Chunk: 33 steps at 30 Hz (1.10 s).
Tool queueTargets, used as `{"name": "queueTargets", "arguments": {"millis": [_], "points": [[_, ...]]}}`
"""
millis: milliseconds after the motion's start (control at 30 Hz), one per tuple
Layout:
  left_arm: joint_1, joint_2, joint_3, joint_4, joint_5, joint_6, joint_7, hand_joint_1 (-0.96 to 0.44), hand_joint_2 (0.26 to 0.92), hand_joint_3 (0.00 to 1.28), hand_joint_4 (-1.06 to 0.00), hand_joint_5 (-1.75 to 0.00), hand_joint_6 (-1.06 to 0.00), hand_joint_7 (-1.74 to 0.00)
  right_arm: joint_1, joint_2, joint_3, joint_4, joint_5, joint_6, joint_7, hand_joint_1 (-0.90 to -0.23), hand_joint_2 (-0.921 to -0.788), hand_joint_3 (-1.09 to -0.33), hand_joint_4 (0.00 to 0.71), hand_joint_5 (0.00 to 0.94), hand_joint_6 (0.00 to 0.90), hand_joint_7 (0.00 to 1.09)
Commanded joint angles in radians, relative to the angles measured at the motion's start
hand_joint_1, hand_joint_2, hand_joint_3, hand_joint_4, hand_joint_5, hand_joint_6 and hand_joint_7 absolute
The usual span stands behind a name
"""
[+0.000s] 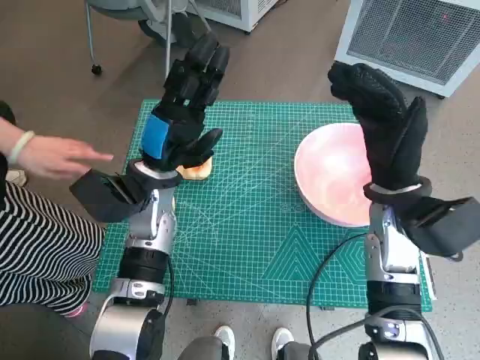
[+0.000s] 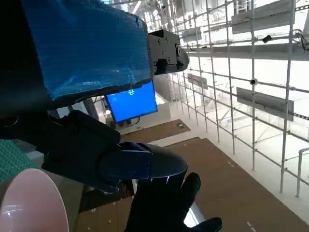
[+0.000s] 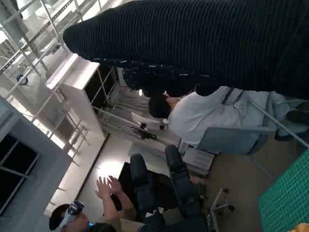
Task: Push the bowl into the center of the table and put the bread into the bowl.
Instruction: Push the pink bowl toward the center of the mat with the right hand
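I am looking down on a green cutting mat that is covering the worktop, with brown floor around it, a white grilled unit beyond the far right corner and a chair base beyond the far left. The mat's middle is lying bare between the two arms. The pink bowl is sitting toward the right edge, and I am seeing nothing in it. The bread is lying on the left part of the mat, partly hidden under the left robot hand, which is hovering raised with fingers spread wide, holding nothing. The right robot hand is standing upright over the bowl's right side, fingers seemingly extended and empty. A person's hand is reaching in from the left.
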<state>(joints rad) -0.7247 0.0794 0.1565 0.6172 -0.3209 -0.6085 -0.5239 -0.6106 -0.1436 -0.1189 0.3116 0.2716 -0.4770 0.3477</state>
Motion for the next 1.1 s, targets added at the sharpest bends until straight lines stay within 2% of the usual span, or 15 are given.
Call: {"name": "queueTargets", "arguments": {"millis": [33, 467, 667, 933, 1100], "points": [[0.013, 0.001, 0.003, -0.011, -0.004, 0.004, -0.001, -0.73, 0.921, 0.36, -0.08, 0.00, 0.00, -0.33, 0.013, 0.003, -0.002, -0.003, 0.003, 0.018, 0.002, -0.697, -0.921, -0.680, 0.146, 0.000, 0.039, 0.46], [0.018, -0.003, 0.001, -0.014, -0.003, 0.002, -0.001, -0.73, 0.921, 0.35, -0.07, 0.00, 0.00, -0.33, 0.017, 0.003, -0.003, 0.000, 0.003, 0.016, 0.006, -0.699, -0.921, -0.679, 0.149, 0.001, 0.038, 0.46], [0.021, -0.003, 0.000, -0.014, 0.002, 0.000, 0.002, -0.73, 0.921, 0.35, -0.07, 0.00, 0.00, -0.33, 0.025, -0.012, -0.017, 0.012, 0.012, 0.008, 0.020, -0.700, -0.921, -0.674, 0.153, 0.003, 0.042, 0.46], [0.021, -0.003, 0.000, -0.014, 0.002, 0.000, 0.002, -0.73, 0.921, 0.35, -0.07, 0.00, 0.00, -0.33, 0.025, -0.010, -0.022, 0.014, 0.011, 0.007, 0.026, -0.700, -0.921, -0.672, 0.154, 0.003, 0.043, 0.46], [0.023, -0.003, 0.002, -0.010, -0.001, -0.001, 0.000, -0.73, 0.921, 0.35, -0.07, 0.00, 0.00, -0.33, 0.018, -0.069, -0.085, 0.086, 0.045, -0.016, 0.065, -0.701, -0.921, -0.671, 0.155, 0.003, 0.044, 0.46]]}}
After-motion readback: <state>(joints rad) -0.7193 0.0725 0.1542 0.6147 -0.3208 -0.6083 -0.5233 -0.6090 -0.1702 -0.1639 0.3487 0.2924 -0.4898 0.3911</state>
